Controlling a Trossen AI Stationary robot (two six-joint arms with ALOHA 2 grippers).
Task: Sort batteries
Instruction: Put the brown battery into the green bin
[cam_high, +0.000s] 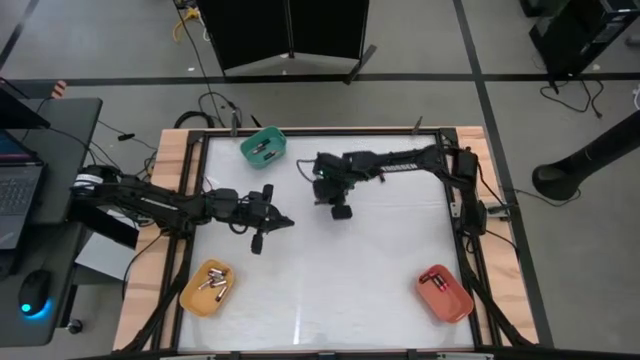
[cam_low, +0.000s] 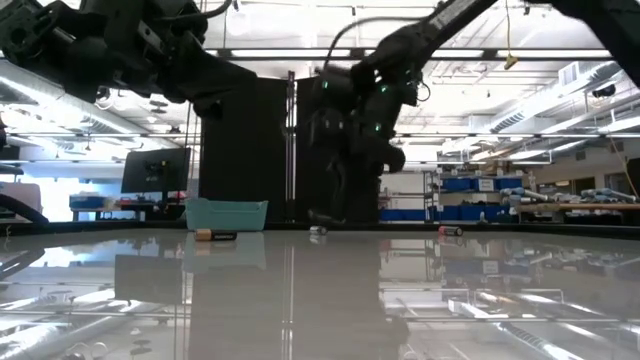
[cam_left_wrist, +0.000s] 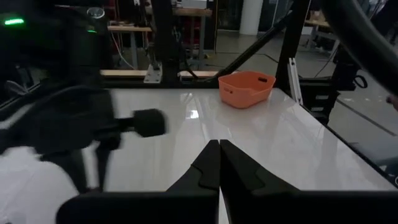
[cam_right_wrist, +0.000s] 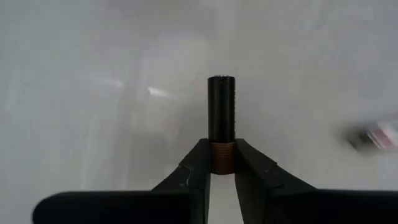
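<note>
**Right pincer grasps a cell at upper centre of the bench**

While the left pincer (cam_high: 272, 224) hangs clenched and empty over the left-middle of the bench (cam_high: 330, 280), the right pincer (cam_right_wrist: 222, 163) sits just above centre in the high view and grips a cell (cam_right_wrist: 222, 121). In the right wrist view that cell is dark with a coppery band at its near end, and both fingers (cam_right_wrist: 200, 163) press against the band while the dark body sticks out past them. A 2nd cell (cam_right_wrist: 373, 137), blurred, lies on the bench at the right edge of that view, apart from the pincer.

In the high view, 3 bins sit on the bench. The green bin (cam_high: 264, 147) is at the upper left and holds cells (cam_high: 266, 150). The orange bin (cam_high: 208, 287) at the lower left holds several small cells (cam_high: 214, 286). The red bin (cam_high: 444, 292) at the lower right holds cells too (cam_high: 435, 281).

The left wrist view shows its own fingers (cam_left_wrist: 208, 165) pressed together, with the red bin far off at upper centre. In the low view, the green bin stands left of centre, with a small cell (cam_low: 452, 230) lying on the bench right of centre.
</note>
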